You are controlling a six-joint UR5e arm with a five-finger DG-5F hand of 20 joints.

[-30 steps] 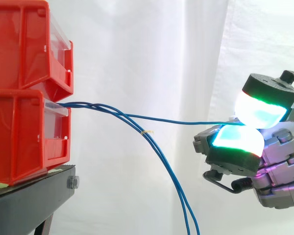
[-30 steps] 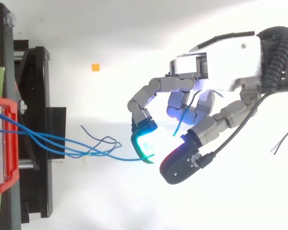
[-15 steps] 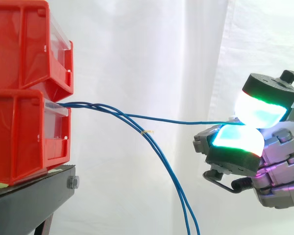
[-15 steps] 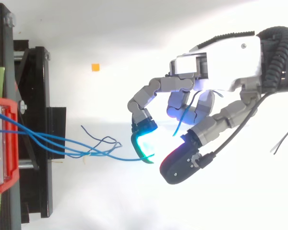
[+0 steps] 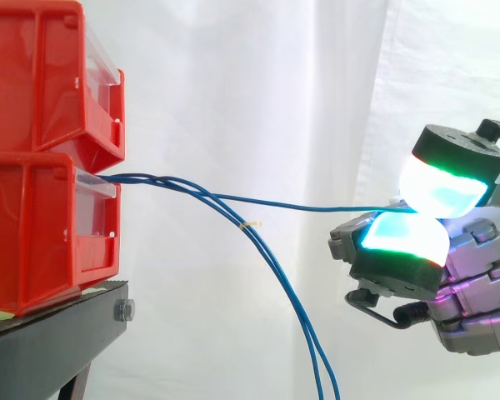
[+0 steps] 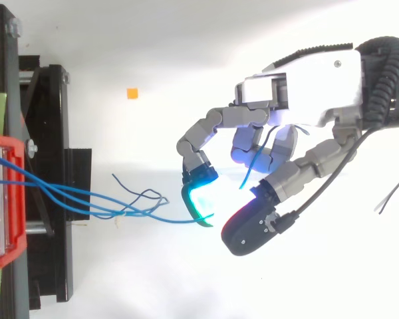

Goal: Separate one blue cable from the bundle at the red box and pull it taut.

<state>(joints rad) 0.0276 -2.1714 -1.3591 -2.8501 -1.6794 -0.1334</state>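
Several thin blue cables leave the front of the lower red box (image 5: 42, 233) as a bundle (image 5: 162, 180). One blue cable (image 5: 300, 205) runs apart from the others, nearly level and stretched, to the hand (image 5: 450, 267) on the right. The hand pinches it between two glowing cyan-green fingertips (image 5: 404, 236). The other cables (image 5: 292, 308) sag down and out of the bottom of the side view. From above, the pinched cable (image 6: 176, 220) reaches the hand (image 6: 306, 73), and its free end (image 6: 253, 166) sticks out behind the fingers.
Two red boxes, the upper one (image 5: 50, 75) stacked on the lower, stand on a black stand (image 5: 58, 333) at the left. A white curtain hangs behind. A small orange square (image 6: 132, 94) lies on the white floor.
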